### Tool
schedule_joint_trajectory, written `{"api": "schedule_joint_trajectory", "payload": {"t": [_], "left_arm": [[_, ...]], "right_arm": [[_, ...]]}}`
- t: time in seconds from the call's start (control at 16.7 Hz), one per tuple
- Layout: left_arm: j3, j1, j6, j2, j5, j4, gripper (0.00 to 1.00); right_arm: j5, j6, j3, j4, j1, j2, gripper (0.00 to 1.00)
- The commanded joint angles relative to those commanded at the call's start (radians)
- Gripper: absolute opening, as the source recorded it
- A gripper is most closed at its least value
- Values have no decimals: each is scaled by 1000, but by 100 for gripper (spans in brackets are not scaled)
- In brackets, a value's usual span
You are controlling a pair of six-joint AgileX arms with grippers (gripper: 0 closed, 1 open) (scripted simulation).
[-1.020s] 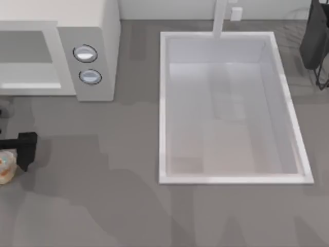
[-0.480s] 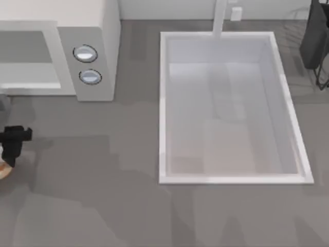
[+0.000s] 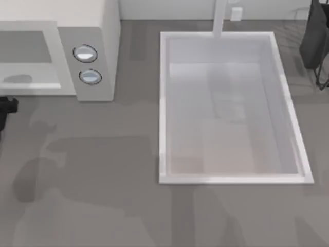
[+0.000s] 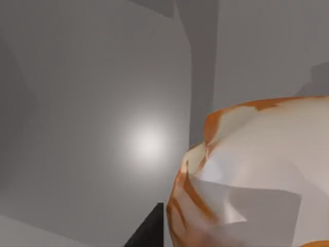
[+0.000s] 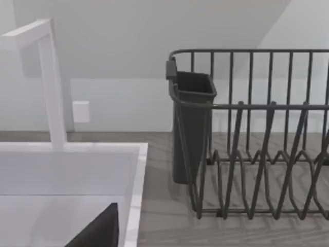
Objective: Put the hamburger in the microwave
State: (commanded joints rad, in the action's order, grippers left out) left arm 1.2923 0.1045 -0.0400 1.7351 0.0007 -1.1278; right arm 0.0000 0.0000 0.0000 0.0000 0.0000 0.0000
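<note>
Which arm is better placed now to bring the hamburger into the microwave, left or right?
Left. The left gripper sits at the table's left edge just in front of the microwave, and the left wrist view shows the hamburger right at it. The right arm is parked far right.

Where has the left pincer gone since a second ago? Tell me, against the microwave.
Yes, it moved. In the top view the left pincer has slid toward the table's left edge and closer to the microwave, now just below its front.

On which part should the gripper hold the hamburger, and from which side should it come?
Across the rounded bun sides of the hamburger, coming from above: it is round and squat, so opposite sides give even contact. The left gripper seems to hold it this way now.
</note>
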Motion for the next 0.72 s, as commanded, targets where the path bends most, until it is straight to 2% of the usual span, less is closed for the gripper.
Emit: {"api": "schedule_joint_trajectory", "payload": {"t": [0.42,0.72], "left_arm": [[0,2,-1,2,-2,1,0],[-90,12,12,17,-9,212,0]], "right_arm": [[0,0,0,0,0,0,100],[0,0,0,0,0,0,100]]}}
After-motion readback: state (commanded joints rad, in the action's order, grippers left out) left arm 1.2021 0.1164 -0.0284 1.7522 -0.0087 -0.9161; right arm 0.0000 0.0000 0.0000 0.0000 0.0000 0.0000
